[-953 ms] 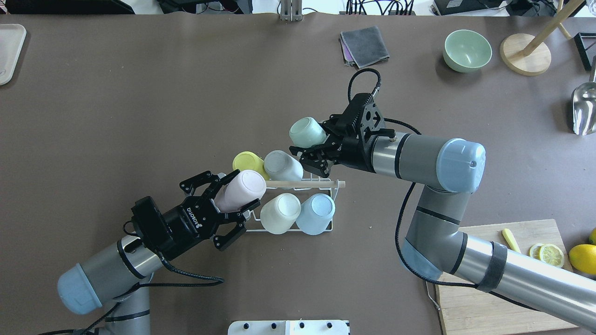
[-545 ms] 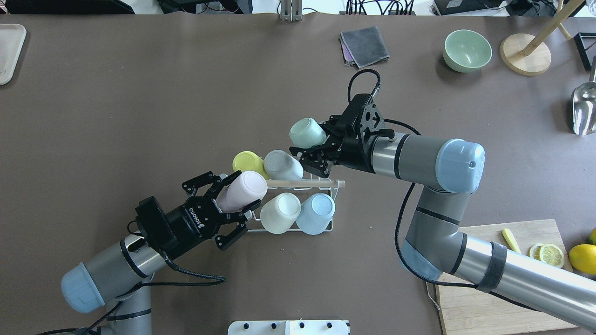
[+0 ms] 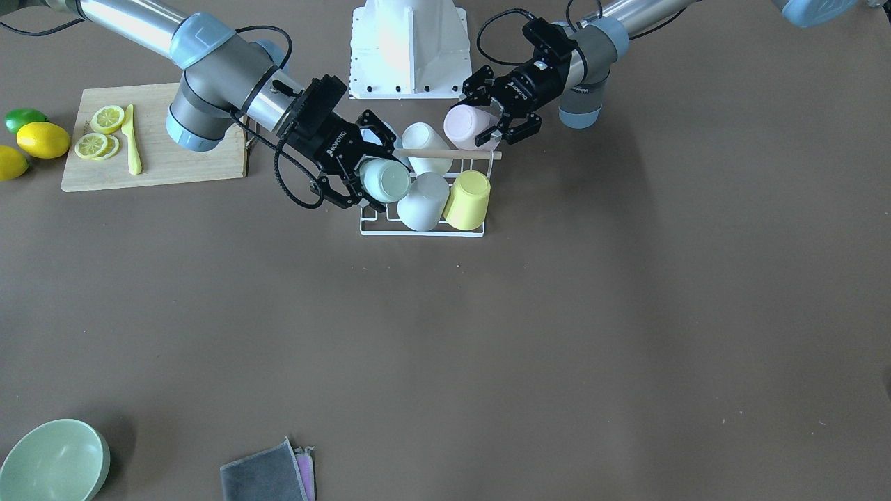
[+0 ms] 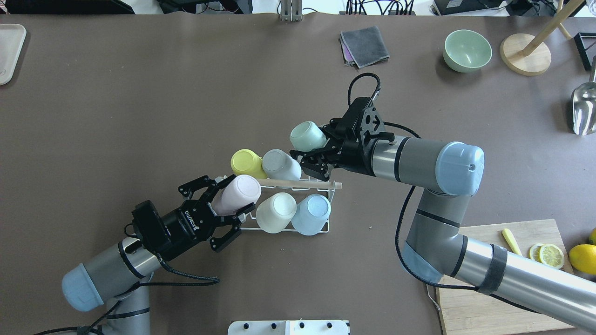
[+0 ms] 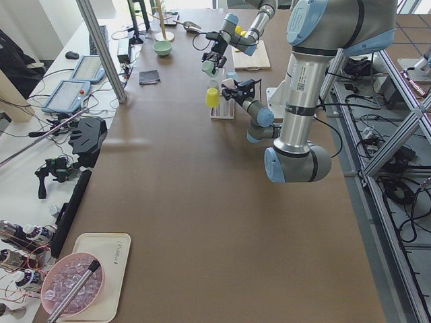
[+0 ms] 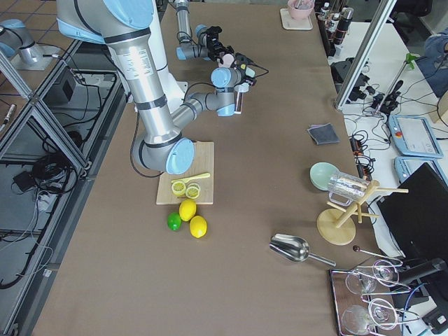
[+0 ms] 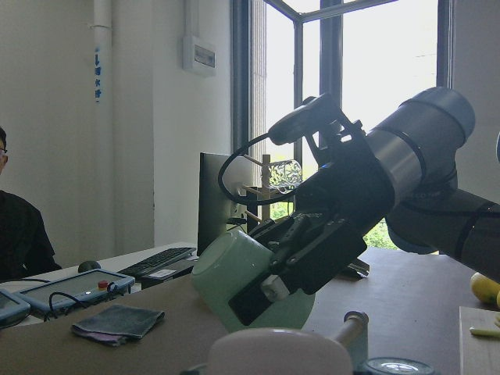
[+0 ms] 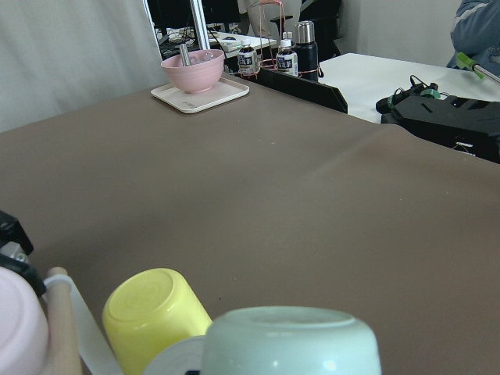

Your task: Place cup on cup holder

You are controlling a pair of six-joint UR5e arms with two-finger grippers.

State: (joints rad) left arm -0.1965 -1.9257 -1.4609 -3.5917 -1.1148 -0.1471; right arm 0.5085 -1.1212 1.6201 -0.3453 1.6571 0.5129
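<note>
The cup holder is a white wire rack with a wooden rod, mid-table, also in the front view. It carries a yellow cup, a grey cup, a cream cup and a blue cup, all upside down. My left gripper is shut on a pink cup at the rack's left end, against the rod. My right gripper is shut on a mint green cup, bottom up, just above the rack's far right corner.
A cutting board with lemon slices and a yellow knife lies near right, with lemons beside it. A green bowl, a grey cloth, a wooden stand and a metal scoop lie at the far right. A tray lies far left.
My left gripper has drawn slightly left and back with the pink cup, and the rack and its cups have shifted a little left. My right gripper has brought the green cup slightly closer to the rack.
</note>
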